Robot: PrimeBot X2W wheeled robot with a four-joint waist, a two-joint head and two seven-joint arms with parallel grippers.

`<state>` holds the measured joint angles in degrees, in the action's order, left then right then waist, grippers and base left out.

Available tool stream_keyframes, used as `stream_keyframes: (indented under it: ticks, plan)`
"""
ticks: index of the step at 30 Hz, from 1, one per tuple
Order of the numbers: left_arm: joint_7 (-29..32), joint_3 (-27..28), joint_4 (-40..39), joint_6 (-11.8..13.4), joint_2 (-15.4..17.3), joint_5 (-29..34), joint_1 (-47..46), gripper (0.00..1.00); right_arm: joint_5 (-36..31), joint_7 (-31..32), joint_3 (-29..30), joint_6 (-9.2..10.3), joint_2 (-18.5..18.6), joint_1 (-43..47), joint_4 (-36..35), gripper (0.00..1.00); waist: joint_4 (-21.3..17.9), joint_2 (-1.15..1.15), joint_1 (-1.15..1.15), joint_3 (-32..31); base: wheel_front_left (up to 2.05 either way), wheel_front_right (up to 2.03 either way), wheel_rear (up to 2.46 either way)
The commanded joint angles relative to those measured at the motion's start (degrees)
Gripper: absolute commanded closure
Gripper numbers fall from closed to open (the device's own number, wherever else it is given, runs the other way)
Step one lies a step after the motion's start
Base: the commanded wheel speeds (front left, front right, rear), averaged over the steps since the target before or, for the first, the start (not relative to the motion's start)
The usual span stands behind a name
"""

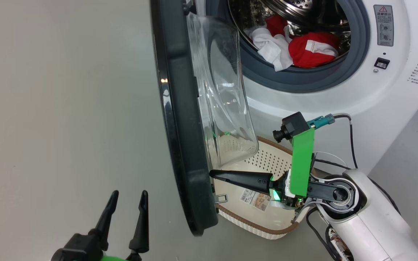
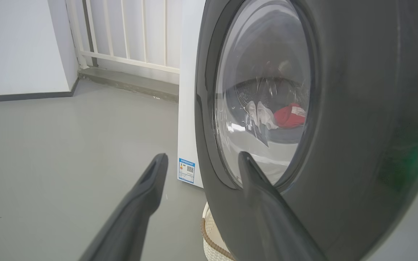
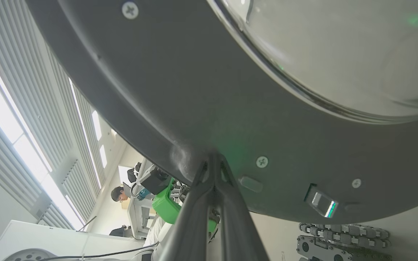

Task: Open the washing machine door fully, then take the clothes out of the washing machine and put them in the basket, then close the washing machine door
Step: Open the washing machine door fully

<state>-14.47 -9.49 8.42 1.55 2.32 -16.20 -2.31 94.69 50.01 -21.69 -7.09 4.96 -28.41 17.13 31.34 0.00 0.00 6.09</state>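
Observation:
The washing machine door (image 1: 181, 119) stands swung out edge-on, its black rim and clear glass bowl (image 1: 223, 98) facing the washing machine (image 1: 386, 90). Red and white clothes (image 1: 296, 45) lie at the drum's mouth. The basket (image 1: 267, 217) sits on the floor under the door. My right gripper (image 1: 212, 174) is shut with nothing in it, its tips against the door's inner rim (image 3: 212, 156) near the lower edge. My left gripper (image 1: 127, 197) stands open on the door's outer side; in the left wrist view its fingers (image 2: 201, 159) point at the door's front (image 2: 357, 127).
Grey floor spreads to the left of the door. A white railing (image 2: 129, 40) and wall stand behind the machine. A person (image 3: 119, 194) sits at a desk far off in the right wrist view. The door latch (image 1: 221, 198) sticks out above the basket.

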Motion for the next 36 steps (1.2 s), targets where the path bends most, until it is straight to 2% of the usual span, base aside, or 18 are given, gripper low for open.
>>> stream_keyframes:
  ticks: [1, 6, 9, 10, 11, 12, 25, 36]
  plan:
    - [-0.52, 2.04, -1.66, 0.44, 0.55, -0.2, -0.42, 0.0, -0.97, 0.28, -1.16, -0.4, -1.67, -1.37, -1.38, 1.0, -0.03, 0.0, 0.0, -0.07, 0.0, 0.0, 0.0]
    - [-0.52, 1.92, -1.45, 0.37, 0.55, -0.17, -0.31, 0.0, -1.57, -0.46, -0.65, -0.4, -1.76, -0.86, -1.4, 1.0, -0.15, 0.0, 0.0, -0.42, 0.0, 0.0, 0.0]
    - [-0.52, 1.73, -1.23, 0.3, 0.55, -0.29, -0.47, 0.0, -2.8, -1.61, -0.08, -0.4, -1.51, -0.4, -1.28, 0.56, -0.22, 0.0, 0.0, -0.49, 0.0, 0.0, 0.0]
    - [-0.52, 1.68, -1.15, 0.27, 0.55, -0.33, -0.57, 0.0, -3.29, -1.98, 0.03, -0.4, -1.3, -0.23, -1.23, 0.51, -0.23, 0.0, 0.0, -0.48, 0.0, 0.0, 0.0]
    - [-0.52, 1.63, -1.05, 0.25, 0.55, -0.38, -0.67, 0.0, -3.82, -2.44, 0.16, -0.4, -1.05, 0.0, -1.2, 0.22, -0.26, 0.0, 0.0, -0.5, 0.0, 0.0, 0.0]
    - [-0.52, 1.59, -0.95, 0.23, 0.55, -0.42, -0.77, 0.0, -4.26, -2.97, 0.34, -0.4, -0.83, 0.31, -1.13, 0.0, -0.28, 0.0, 0.0, -0.51, 0.0, 0.0, 0.0]
    - [-0.52, 1.62, 0.55, -0.17, 0.55, -0.69, -1.71, 0.0, -8.67, -10.64, 2.37, -0.4, 3.73, 6.38, 0.53, 0.0, -0.88, 0.0, 0.0, -1.5, 0.0, 0.0, 0.0]
    - [-0.52, 2.68, 0.88, -0.28, 0.55, -0.72, -1.32, 0.0, -12.56, -17.82, 0.9, -0.4, 7.37, 10.5, 1.39, 0.0, -3.0, 0.0, 0.0, -1.79, 0.0, 0.0, 0.0]
